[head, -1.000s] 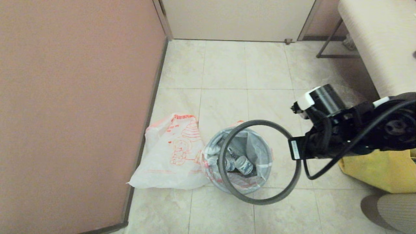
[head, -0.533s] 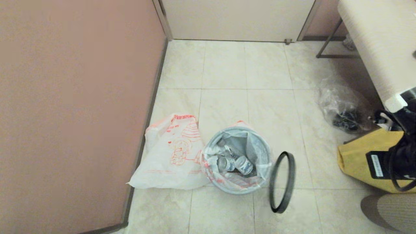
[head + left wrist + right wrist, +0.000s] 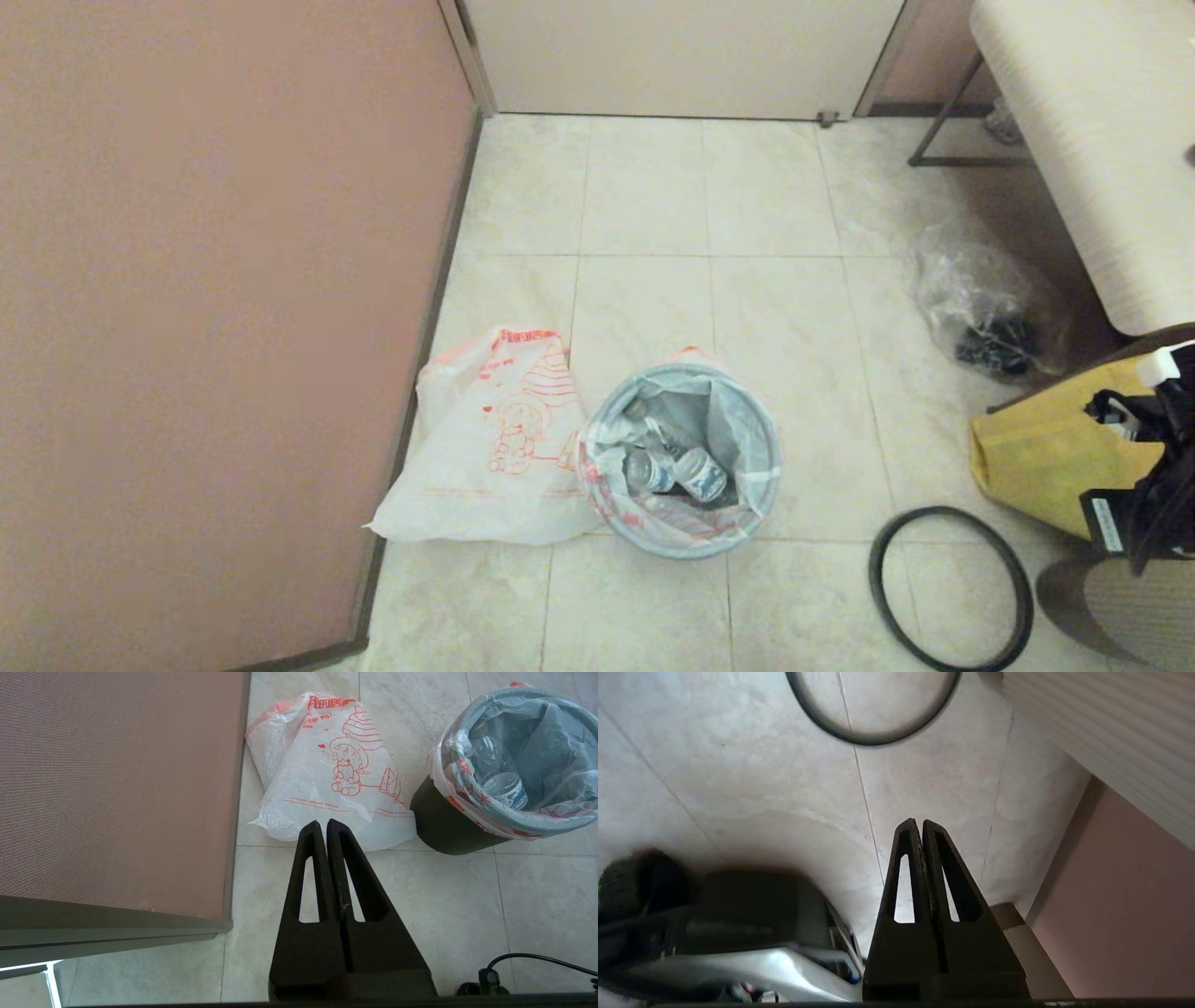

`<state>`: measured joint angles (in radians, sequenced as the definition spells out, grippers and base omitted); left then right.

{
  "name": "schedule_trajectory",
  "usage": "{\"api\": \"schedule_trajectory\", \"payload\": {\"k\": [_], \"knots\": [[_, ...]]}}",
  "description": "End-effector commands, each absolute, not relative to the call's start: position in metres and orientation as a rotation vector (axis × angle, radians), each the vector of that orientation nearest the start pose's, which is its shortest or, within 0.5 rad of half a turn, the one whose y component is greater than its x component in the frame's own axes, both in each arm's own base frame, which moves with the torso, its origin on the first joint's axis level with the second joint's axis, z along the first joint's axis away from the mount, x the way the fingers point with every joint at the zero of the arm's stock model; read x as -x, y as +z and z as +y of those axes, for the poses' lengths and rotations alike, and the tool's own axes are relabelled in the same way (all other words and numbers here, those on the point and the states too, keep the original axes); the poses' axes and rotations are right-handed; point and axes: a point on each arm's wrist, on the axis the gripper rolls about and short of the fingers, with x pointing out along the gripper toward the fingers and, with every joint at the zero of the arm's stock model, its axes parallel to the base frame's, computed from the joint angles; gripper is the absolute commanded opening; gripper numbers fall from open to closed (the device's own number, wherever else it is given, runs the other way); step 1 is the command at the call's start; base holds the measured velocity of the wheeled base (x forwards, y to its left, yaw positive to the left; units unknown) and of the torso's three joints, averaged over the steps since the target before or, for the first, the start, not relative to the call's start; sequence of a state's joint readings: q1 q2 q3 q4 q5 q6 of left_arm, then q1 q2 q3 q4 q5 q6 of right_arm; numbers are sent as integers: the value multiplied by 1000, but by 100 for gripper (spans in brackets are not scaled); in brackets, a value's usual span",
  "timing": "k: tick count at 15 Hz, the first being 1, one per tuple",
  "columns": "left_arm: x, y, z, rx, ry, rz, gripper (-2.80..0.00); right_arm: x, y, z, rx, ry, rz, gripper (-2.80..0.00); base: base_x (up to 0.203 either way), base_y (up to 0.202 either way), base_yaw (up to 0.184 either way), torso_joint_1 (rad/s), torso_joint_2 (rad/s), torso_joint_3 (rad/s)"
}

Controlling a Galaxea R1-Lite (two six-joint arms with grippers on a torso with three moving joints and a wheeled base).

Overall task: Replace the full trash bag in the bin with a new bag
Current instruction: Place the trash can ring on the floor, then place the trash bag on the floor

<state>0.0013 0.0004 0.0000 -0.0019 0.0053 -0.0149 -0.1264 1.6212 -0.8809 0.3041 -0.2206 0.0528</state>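
Right now I see the bin (image 3: 597,509) on the floor tiles near the left wall, the full trash bag (image 3: 686,448) seated in it, mouth folded over the rim. My left gripper (image 3: 324,828) hangs empty, fingers pressed together, with the new bag (image 3: 327,788) just ahead and the bin beyond it to the right. My right gripper (image 3: 920,828), also closed and empty, sits farther off by the hoop (image 3: 952,588). I judge the left arm nearer.

full trash bag (image 3: 681,467) lining black bin (image 3: 444,823), bottles inside | hoop (image 3: 952,588) flat on floor | new bag (image 3: 490,448) limp beside bin
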Motion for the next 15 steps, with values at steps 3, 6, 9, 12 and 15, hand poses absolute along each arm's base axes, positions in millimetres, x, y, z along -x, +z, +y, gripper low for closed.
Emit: {"api": "schedule_trajectory", "payload": {"k": [3, 6, 9, 12, 15], "knots": [[23, 76, 0, 15, 8, -2, -280, -273, 114, -40, -1, -338, 1096, -280, 0, 0, 0, 0, 0, 0], [23, 76, 0, 15, 8, -2, -280, -283, 122, -32, -42, -236, 1037, -280, 0, 0, 0, 0, 0, 0], [23, 76, 0, 15, 8, -3, -280, -295, 139, -27, -172, -102, 966, -280, 0, 0, 0, 0, 0, 0], [23, 76, 0, 15, 8, -3, -280, -304, 144, -4, -184, 14, 956, -280, 0, 0, 0, 0, 0, 0], [23, 76, 0, 15, 8, -2, -280, -315, 138, 43, -146, 145, 967, -280, 0, 0, 0, 0, 0, 0]]}}
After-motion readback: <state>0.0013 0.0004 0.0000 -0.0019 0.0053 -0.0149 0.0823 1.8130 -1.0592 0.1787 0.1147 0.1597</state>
